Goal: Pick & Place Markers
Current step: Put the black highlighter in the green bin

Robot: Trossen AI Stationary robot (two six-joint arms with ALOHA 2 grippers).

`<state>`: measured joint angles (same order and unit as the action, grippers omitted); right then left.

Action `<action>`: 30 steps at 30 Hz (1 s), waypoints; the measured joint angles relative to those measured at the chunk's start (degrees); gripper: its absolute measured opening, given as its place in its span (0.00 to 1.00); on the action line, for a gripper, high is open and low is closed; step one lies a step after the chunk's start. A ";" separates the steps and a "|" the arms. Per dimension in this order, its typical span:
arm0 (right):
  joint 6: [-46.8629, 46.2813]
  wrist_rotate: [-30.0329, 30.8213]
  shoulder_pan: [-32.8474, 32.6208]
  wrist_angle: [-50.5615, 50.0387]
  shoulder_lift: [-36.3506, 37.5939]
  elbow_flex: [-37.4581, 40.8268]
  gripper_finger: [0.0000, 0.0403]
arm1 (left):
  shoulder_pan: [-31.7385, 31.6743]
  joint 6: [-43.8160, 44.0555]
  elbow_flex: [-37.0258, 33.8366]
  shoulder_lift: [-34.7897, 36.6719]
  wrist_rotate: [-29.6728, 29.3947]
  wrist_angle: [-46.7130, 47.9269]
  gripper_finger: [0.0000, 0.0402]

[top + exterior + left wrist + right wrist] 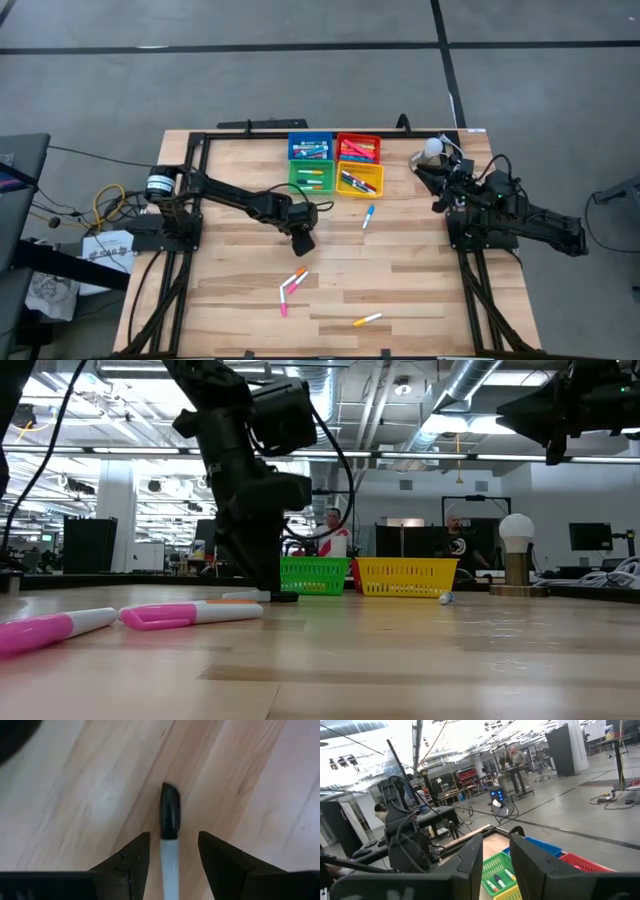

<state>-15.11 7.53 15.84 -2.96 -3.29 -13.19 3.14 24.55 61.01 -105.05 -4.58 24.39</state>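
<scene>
Left wrist view: black-capped marker lies between left gripper fingers.

On the wooden table, four trays sit at twelve o'clock: blue, red, green, yellow. The left gripper hovers at centre; loose markers lie toward six. The right arm rests at three o'clock.

Marker lies on table between left pincer fingers.
</scene>
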 joint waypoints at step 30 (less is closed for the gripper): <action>0.03 0.00 0.00 -0.02 0.00 0.00 0.22 | 2.25 0.16 0.07 -3.64 -4.03 -2.19 0.12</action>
<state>-15.08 7.53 15.84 -2.98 -3.29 -13.19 5.39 24.71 61.08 -108.69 -8.61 22.20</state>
